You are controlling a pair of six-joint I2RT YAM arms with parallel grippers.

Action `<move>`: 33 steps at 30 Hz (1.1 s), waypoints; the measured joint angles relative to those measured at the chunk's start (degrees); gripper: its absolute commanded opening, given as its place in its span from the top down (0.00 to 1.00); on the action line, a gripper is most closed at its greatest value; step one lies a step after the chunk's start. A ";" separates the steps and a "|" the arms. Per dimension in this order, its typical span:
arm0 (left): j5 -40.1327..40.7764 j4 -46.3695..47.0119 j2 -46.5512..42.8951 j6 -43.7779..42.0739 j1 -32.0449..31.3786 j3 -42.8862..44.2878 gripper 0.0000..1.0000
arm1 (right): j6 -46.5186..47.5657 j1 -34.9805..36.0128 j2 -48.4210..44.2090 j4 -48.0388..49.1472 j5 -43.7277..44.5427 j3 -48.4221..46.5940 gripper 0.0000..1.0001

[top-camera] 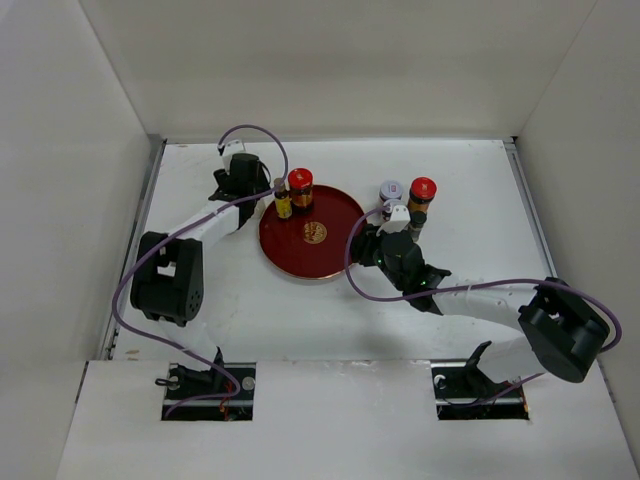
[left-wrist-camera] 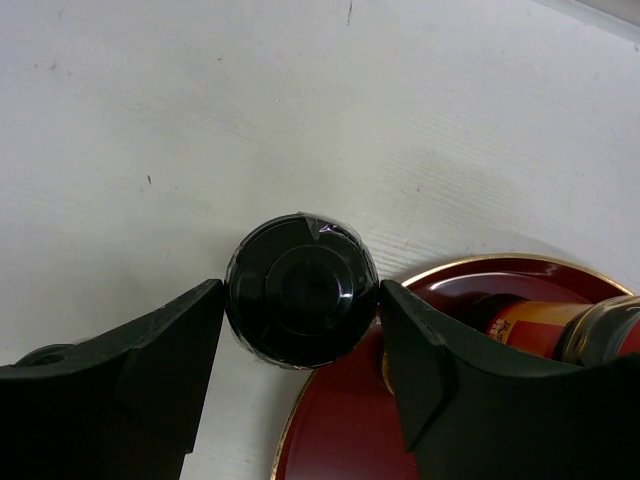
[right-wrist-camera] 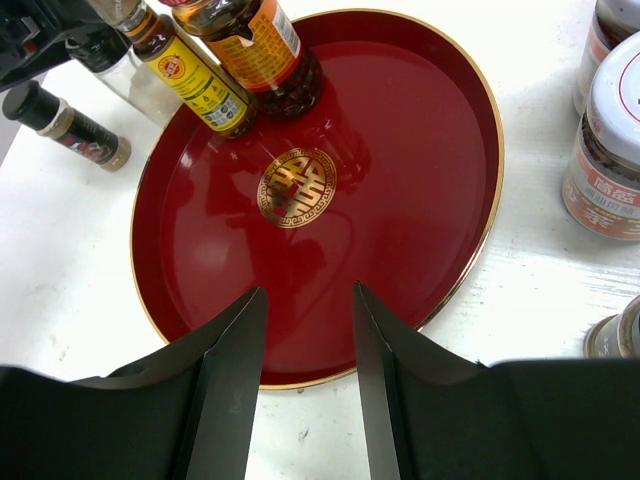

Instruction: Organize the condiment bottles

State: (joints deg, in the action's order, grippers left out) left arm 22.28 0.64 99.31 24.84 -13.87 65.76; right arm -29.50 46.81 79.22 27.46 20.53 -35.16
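Observation:
My left gripper (top-camera: 265, 192) is at the far-left rim of the round red tray (top-camera: 330, 258). In the left wrist view its fingers are on both sides of a black-capped bottle (left-wrist-camera: 302, 290) that stands upright at the tray's rim (left-wrist-camera: 330, 440). An amber red-capped jar (top-camera: 299, 186) and a slim yellowish bottle (top-camera: 284, 207) stand on the tray's far side, and both show in the right wrist view, the jar (right-wrist-camera: 265, 50) and the bottle (right-wrist-camera: 195, 80). My right gripper (right-wrist-camera: 308, 290) is open and empty over the tray's near-right edge (top-camera: 366, 240).
Two white-lidded jars (top-camera: 391, 190) (top-camera: 390, 208), a second red-capped jar (top-camera: 422, 190) and a dark bottle (top-camera: 416, 226) stand right of the tray. A small black-capped bottle (right-wrist-camera: 70, 125) stands on the table left of the tray. White walls surround the table.

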 measured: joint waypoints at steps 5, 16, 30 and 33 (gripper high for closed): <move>0.24 0.37 0.24 -0.15 0.13 0.02 0.65 | 0.11 0.00 0.00 -0.02 0.02 0.00 0.54; 2.97 -1.88 -6.54 -0.68 0.28 -1.77 0.73 | 0.11 0.00 0.00 -0.02 0.00 0.00 0.54; 7.96 -2.71 -24.94 -1.03 -8.59 -10.73 0.73 | 0.11 0.00 -0.02 0.00 0.02 0.00 0.54; 8.66 -4.26 -25.05 -0.46 -11.39 -14.34 0.73 | 0.11 0.00 -0.02 0.00 0.02 0.00 0.54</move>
State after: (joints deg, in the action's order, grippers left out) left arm 30.94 -3.62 74.26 24.38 -25.26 51.42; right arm -29.39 46.81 79.20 27.46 20.56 -35.16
